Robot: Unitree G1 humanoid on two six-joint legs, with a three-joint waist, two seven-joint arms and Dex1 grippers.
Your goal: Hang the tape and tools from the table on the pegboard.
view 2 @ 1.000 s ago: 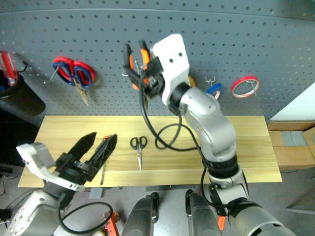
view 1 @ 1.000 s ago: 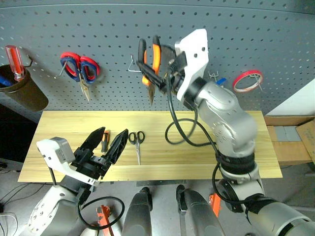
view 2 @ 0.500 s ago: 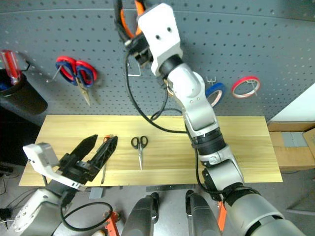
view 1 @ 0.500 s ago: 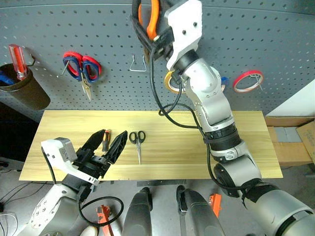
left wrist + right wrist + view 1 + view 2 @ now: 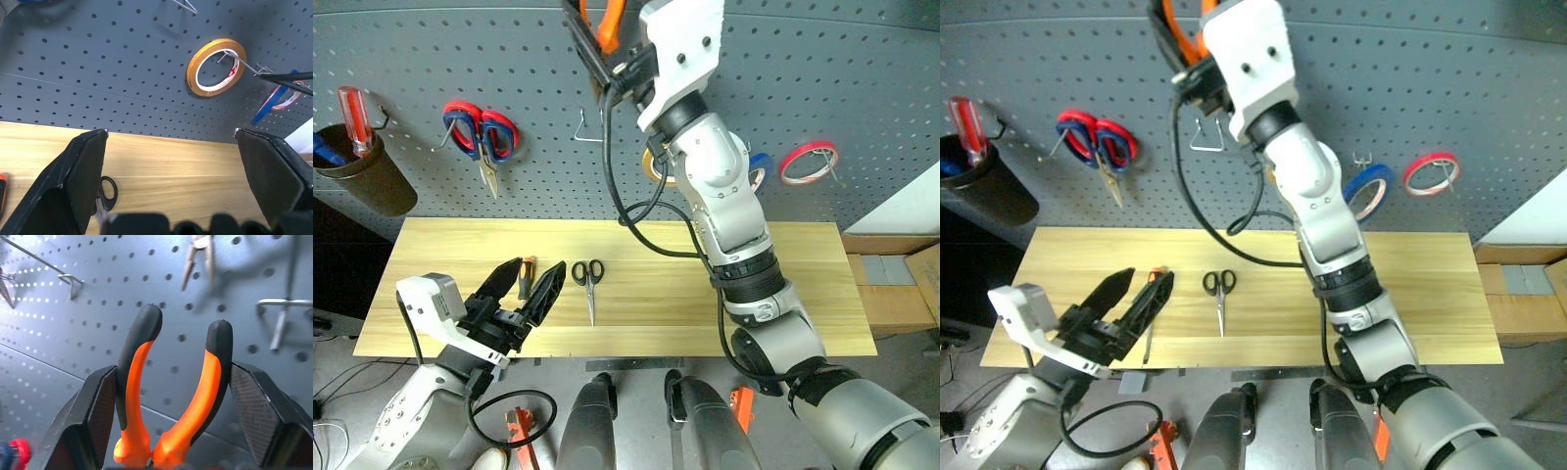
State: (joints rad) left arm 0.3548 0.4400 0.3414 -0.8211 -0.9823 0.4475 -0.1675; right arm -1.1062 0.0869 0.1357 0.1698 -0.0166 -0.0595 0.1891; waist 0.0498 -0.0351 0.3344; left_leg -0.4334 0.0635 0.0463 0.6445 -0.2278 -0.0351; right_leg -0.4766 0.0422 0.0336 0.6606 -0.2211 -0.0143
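No readable text, labels, brands or numbers anywhere on tools, tapes, pegboard (image 5: 862, 88) or table (image 5: 636, 294).

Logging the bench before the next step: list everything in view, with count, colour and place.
Pliers: 1, orange-black, in right claw, high against the pegboard.
Small scissors: 1, black, on table.
Screwdriver: 1, orange-black, on table.
Scissors: 1, red-blue, hung on pegboard.
Tapes on pegboard: yellow, blue, red.
Cup: 1, brown, on pegboard, holds red screwdriver.
Left claw: open, over table.
Right claw: shut on pliers.
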